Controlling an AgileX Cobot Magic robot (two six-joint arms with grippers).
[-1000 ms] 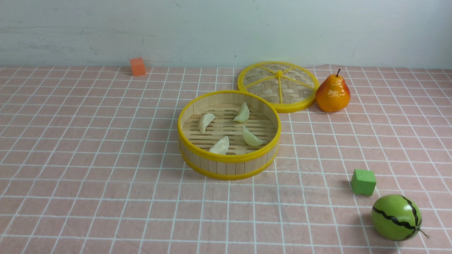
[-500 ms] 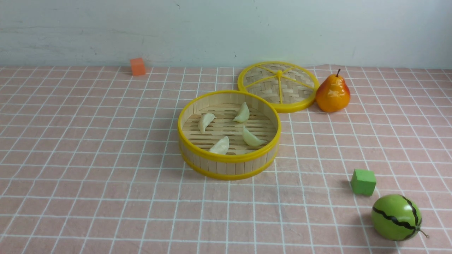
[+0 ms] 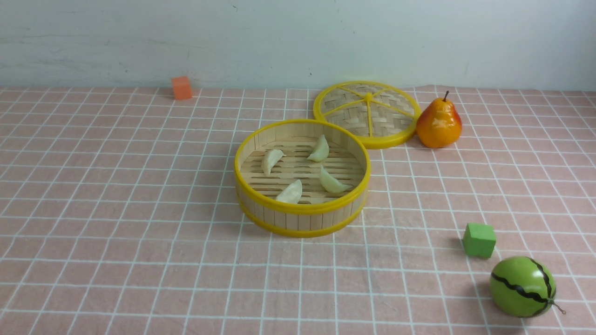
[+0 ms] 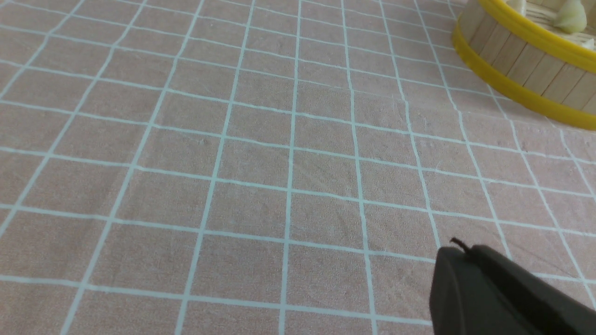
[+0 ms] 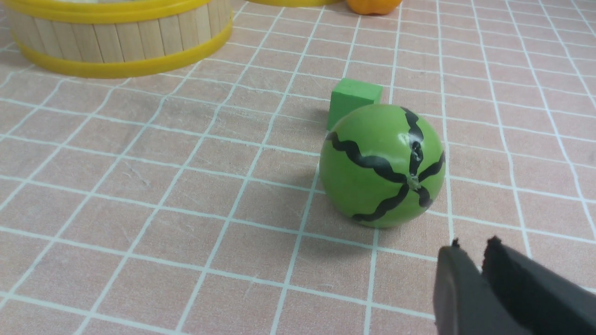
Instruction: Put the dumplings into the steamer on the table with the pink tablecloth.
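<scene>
Low over the pink tablecloth (image 4: 288,153), the left gripper (image 4: 458,249) sat with its jaws pressed together and nothing between them; the right gripper (image 5: 470,251) hung just as low beside a toy watermelon (image 5: 382,165), a thin slit showing between its dark fingers (image 5: 512,274), empty, and whether that slit counted as parted or closed I could not tell. Neither gripper appeared in the front view, so both stood back at the near edge of the table (image 3: 93,279), well apart from the steamer (image 3: 302,218). Beyond the watermelon lay a green cube (image 3: 479,239); farther off the steamer held all four dumplings (image 3: 319,150) on its slatted floor, none touching another, none left on the cloth; behind it lay the woven lid (image 3: 367,114), a pear (image 3: 439,123) just beside that, and an orange cube (image 3: 181,88) at the far edge. By my judgement the placing was finished, and the step in hand was simply retiring the arms; done well, that would mean keeping both grippers low and clear of the watermelon, which looked ready to roll at a nudge, and leaving the basket undisturbed.
</scene>
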